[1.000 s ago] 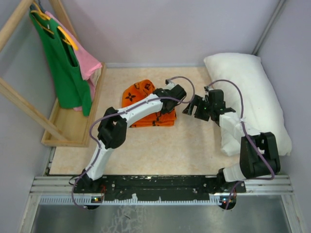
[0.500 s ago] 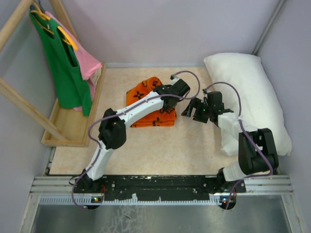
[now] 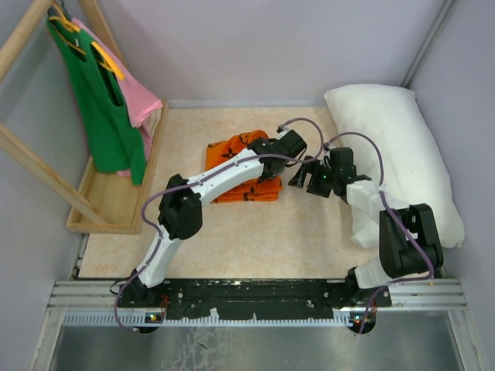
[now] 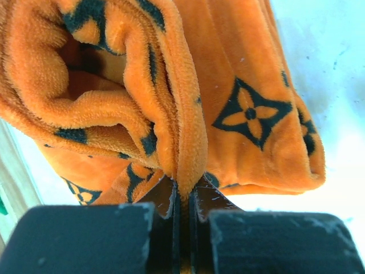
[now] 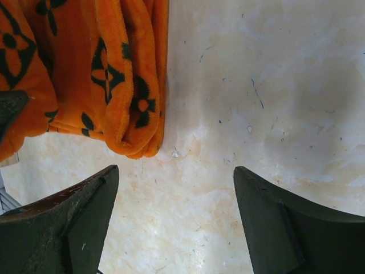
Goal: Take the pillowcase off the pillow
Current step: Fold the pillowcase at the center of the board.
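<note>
A mottled beige table top [image 3: 255, 232] enclosed by pale grey walls carries the whole scene. The big, plump, plain white stuffed pillow [image 3: 394, 139] lies bare along the right-hand wall. The bright orange plush pillowcase printed with black flower motifs [image 3: 226, 151] sits to the left of the pillow as a bunched, folded heap, with a strip of bare table between the two.

At the edge of the heap nearest the pillow, the left gripper [image 4: 183, 191] has its fingers pressed together on a raised fold of the orange plush, with the cloth pinched in the narrow slit between them. The right gripper [image 5: 175, 171] hangs in the gap between pillow and case. Its fingers are spread wide over bare table and touch nothing.

The case looks fully off the pillow, so the stripping step seems done and the work is at the setting-down stage. The next move probably calls for the left fingers to part and lift straight away, so the clinging plush is not dragged back towards the pillow.
</note>
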Robot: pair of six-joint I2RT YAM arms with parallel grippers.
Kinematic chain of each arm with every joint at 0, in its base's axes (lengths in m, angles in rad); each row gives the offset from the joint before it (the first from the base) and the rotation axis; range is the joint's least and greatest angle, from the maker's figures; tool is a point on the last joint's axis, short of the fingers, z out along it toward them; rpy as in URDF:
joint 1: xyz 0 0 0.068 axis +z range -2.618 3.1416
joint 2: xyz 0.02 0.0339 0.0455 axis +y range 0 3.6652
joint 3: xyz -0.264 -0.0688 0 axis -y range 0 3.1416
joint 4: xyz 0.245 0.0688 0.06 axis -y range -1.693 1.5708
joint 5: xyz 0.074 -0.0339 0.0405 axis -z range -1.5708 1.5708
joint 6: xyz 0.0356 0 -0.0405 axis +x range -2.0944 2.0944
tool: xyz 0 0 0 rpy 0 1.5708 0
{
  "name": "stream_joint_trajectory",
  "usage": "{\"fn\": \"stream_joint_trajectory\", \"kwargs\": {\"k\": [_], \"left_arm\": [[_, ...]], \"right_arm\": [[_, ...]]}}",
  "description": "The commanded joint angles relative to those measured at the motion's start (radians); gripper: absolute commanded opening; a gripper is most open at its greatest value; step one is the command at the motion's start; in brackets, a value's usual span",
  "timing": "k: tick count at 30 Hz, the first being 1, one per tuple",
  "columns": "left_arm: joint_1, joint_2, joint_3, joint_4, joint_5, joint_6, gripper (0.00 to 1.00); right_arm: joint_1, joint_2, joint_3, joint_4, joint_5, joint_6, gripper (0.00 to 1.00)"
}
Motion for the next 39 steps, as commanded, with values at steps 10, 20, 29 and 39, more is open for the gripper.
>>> {"fn": "stream_joint_trajectory", "kwargs": {"k": [10,20,29,39], "left_arm": [[0.02,-0.055,-0.041,0.163,0.382,-0.031,0.94],[0.289,-0.534,-0.547,0.63,0.907,-0.086,0.91],[0.384,-0.733,-1.015,0.879,0.739,-0.096,0.28],[0.387,-0.642,-1.065,0.974,0.68,-0.094,0.09]], "right_arm": [[0.003,-0.022,-0.032,0.053,-0.01,-0.004,0.83],[0.051,-0.191,-0.045,0.108,0.137,-0.002,0.74],[0.272,0.064,0.402,0.066,0.175,-0.114,0.09],[0.303,0.511,0.804,0.037,0.056,-0.059,0.0]]}}
